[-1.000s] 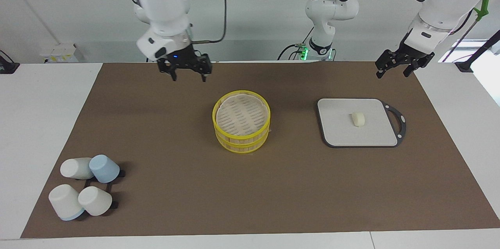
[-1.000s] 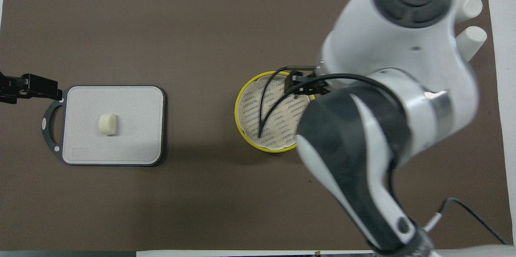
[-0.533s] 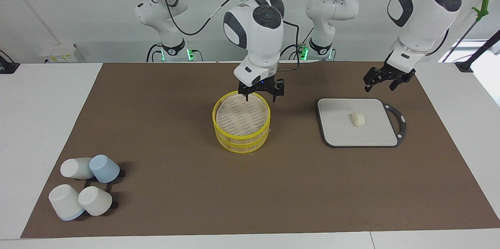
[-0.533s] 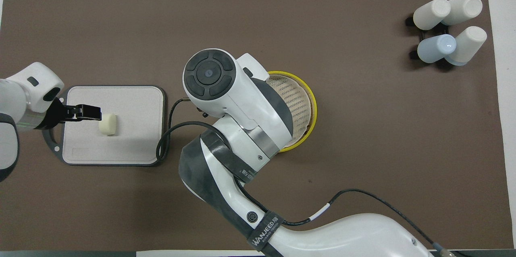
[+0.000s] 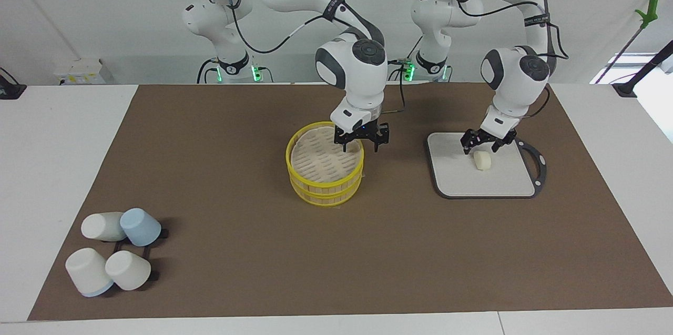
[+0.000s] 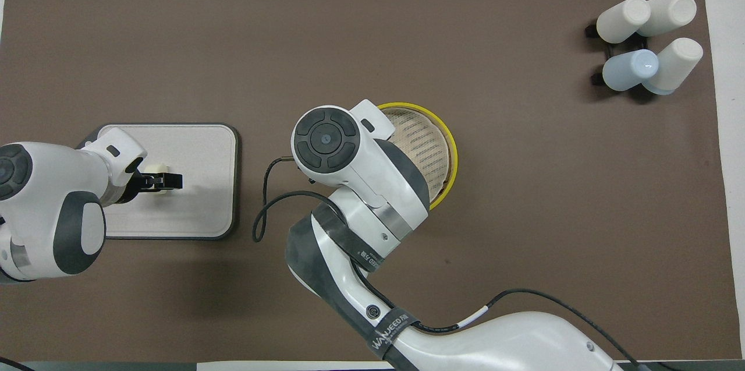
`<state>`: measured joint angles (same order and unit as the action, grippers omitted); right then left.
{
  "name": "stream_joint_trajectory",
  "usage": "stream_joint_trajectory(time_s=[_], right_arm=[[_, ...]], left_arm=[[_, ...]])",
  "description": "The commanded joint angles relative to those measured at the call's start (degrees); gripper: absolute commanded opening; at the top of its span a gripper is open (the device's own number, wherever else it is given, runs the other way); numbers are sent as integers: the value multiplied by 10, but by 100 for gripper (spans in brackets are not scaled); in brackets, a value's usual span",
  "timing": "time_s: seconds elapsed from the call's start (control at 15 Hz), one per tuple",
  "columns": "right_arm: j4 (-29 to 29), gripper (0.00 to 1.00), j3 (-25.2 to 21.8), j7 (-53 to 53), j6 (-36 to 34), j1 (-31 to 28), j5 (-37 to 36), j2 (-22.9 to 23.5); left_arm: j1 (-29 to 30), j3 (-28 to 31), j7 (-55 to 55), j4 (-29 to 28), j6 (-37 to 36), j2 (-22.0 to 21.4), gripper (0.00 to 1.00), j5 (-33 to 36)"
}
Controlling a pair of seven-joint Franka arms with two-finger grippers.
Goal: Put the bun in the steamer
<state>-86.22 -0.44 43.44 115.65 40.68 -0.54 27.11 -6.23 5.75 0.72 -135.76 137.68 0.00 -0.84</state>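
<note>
Steamer (image 5: 325, 171) at centre of the facing view, bun (image 5: 482, 160) on board (image 5: 452, 177) at centre right, cups (image 5: 113, 252) at lower left, mat (image 5: 221, 251) under all.

Looking matt and doughy: bun (image 5: 482, 161), cream, smooth-skinned. Showing as pale woven slats under glossy yellow rims: steamer (image 5: 324, 183), frame centre. Appearing finely textured and matt: grey board (image 5: 462, 180) edged in dark rubbery trim. Reading as matt brown paper or cloth: mat (image 5: 263, 272) covering the white counter (image 5: 47, 130). Gleaming as smooth plastic: cups (image 5: 113, 253), lower left.
</note>
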Motion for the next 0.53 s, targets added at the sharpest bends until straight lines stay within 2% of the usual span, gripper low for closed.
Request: stream_joint_trajectory(time_s=[0.0, 0.2, 0.27, 0.33, 0.4, 0.47], right_arm=[[-41, 41, 4, -5, 20, -3, 2, -28], [-47, 40, 4, -1, 39, 0, 5, -24], [-48, 40, 4, 1, 48, 12, 5, -22], [-52, 40, 4, 2, 50, 14, 5, -21], [-53, 34, 4, 1, 49, 14, 5, -22], [-52, 20, 4, 0, 45, 14, 5, -22]], left_arm=[[1, 1, 10, -21, 42, -3, 100, -7], [2, 2, 12, -29, 73, 8, 100, -7], [2, 2, 13, -28, 74, 9, 95, -7], [2, 2, 14, -28, 76, 11, 89, -7], [3, 2, 19, -28, 77, 11, 79, -7], [3, 2, 22, -27, 77, 11, 66, -7]])
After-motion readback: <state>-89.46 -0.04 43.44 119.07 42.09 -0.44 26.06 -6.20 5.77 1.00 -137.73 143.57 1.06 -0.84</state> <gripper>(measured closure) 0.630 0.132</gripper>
